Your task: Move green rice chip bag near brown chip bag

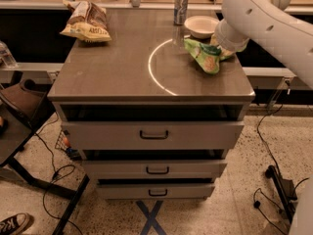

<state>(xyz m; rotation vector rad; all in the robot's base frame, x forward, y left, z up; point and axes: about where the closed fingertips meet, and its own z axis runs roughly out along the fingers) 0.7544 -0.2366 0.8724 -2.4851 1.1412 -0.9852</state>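
Note:
The green rice chip bag (204,56) is at the right side of the cabinet top (122,67), just in front of a white bowl. Its right end is bunched up and raised off the surface. My gripper (221,51) is at that right end, mostly hidden under the white arm, and is shut on the bag. The brown chip bag (87,22), brown with a cream band, lies at the far left corner of the top, well away from the green bag.
A white bowl (201,26) and a tall metal can (181,6) stand at the back right, close behind the green bag. The cabinet has three drawers (154,134) standing slightly open. A chair (19,102) and cables are on the floor to the left.

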